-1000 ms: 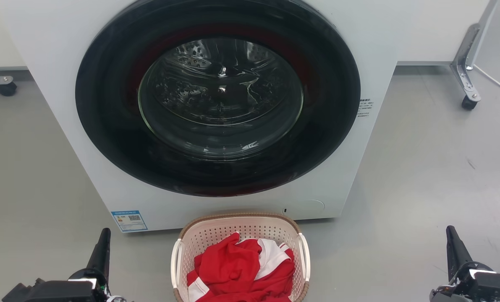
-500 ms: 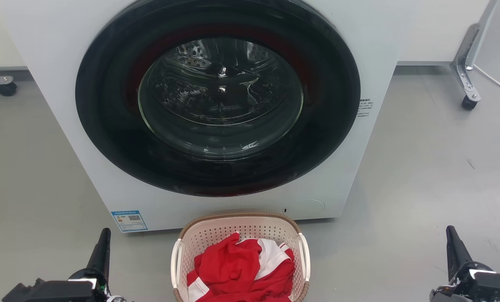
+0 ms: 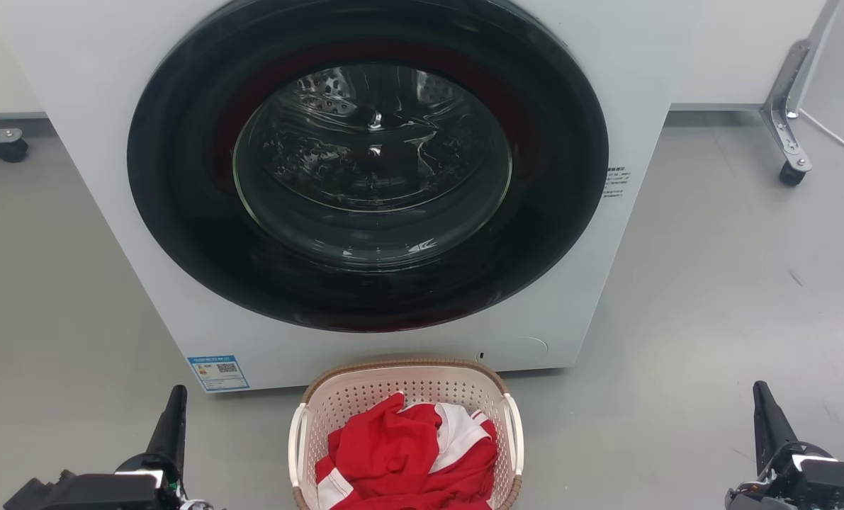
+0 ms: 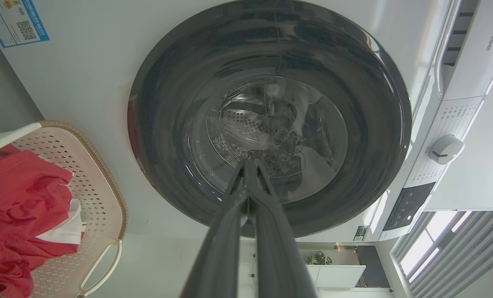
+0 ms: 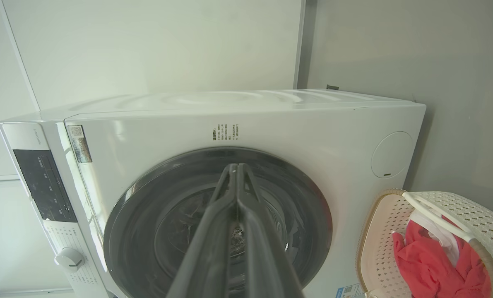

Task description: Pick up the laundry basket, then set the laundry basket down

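Observation:
The laundry basket (image 3: 365, 393), cream-pink and perforated with a brown woven-look rim and white side handles, stands on the floor at the bottom centre of the head view, just in front of the washer. Red and white clothes (image 3: 404, 457) lie in it. The basket also shows at the left edge of the left wrist view (image 4: 93, 186) and at the lower right of the right wrist view (image 5: 378, 236). My left gripper (image 3: 176, 397) is shut, well left of the basket. On the far right my right gripper (image 3: 760, 393) is shut, clear of the basket. Both hold nothing.
A white front-loading washer (image 3: 74, 85) with a closed dark round door (image 3: 368, 163) stands behind the basket. A caster wheel (image 3: 10, 149) sits at the far left, and a metal leg with a caster (image 3: 790, 170) at the far right. Grey floor (image 3: 712, 283) lies on both sides.

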You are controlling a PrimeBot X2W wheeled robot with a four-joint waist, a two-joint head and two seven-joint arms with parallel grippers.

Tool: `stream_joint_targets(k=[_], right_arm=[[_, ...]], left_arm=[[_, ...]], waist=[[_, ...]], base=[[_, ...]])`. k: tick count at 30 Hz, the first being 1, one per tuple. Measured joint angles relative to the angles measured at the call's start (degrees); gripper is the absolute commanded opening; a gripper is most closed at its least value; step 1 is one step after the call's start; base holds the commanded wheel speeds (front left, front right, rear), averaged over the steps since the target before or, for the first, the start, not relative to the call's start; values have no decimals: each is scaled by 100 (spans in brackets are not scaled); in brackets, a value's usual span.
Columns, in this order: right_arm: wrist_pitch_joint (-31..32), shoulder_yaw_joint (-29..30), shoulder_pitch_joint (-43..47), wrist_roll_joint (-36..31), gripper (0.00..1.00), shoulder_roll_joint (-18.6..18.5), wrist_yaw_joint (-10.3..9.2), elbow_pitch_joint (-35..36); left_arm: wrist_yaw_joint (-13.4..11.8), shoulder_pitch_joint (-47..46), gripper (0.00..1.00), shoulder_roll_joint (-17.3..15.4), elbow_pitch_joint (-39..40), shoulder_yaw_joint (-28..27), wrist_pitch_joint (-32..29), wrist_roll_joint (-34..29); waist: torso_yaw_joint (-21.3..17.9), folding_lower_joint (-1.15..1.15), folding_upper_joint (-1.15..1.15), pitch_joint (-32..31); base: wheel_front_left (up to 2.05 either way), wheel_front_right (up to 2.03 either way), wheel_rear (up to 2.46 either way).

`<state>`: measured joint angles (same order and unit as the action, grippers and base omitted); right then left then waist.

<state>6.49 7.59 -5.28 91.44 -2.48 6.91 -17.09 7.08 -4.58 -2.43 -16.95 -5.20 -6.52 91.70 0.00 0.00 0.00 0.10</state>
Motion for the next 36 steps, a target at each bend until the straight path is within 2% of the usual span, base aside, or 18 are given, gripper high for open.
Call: stream_joint_targets(k=[36], right_arm=[[0,0,0,0,0,0,0,1]], left_arm=[[0,0,0,1,1,0,0,0]], waist=[[0,0,0,1]], base=[[0,0,0]])
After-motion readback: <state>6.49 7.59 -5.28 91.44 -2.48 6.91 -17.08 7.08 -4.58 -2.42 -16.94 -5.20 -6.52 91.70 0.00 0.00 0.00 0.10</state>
